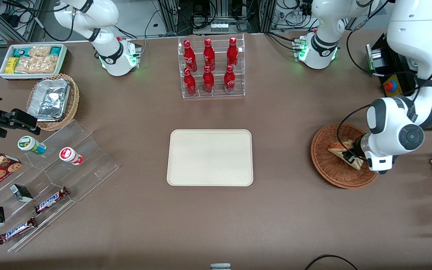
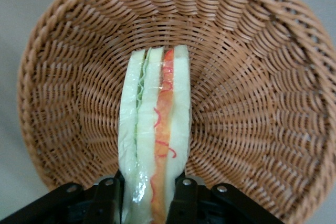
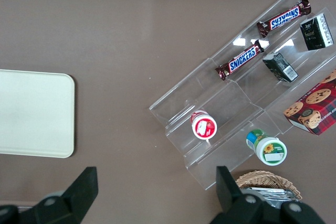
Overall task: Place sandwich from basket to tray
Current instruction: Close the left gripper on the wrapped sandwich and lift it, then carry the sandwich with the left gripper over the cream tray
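Tray [image 1: 210,157] sits mid-counter [image 1: 276,217], nothing on it. Toward the working arm's end, well apart from tray, basket [image 1: 323,157] w/ sandwich [image 2: 155,140] standing on edge inside; end effector [image 2: 148,195] clamped on sandwich's sides, down in basket.

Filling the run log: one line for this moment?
gripper: shut on sandwich | sandwich: in basket | tray: no sandwich yet
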Controlling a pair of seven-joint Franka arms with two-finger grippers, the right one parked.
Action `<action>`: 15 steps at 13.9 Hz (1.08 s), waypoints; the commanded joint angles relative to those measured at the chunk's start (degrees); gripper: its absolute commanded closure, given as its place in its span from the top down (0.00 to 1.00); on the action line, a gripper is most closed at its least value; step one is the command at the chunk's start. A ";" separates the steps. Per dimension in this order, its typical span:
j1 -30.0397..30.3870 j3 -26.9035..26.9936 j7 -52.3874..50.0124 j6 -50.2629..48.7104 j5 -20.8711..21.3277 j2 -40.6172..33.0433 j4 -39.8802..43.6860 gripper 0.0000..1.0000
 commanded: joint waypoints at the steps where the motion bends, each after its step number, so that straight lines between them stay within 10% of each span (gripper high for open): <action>1: -2.17 -0.41 -1.22 -5.49 0.48 -2.36 4.50 0.34; 15: -26.08 -2.78 8.89 0.73 -3.56 6.95 15.50 0.32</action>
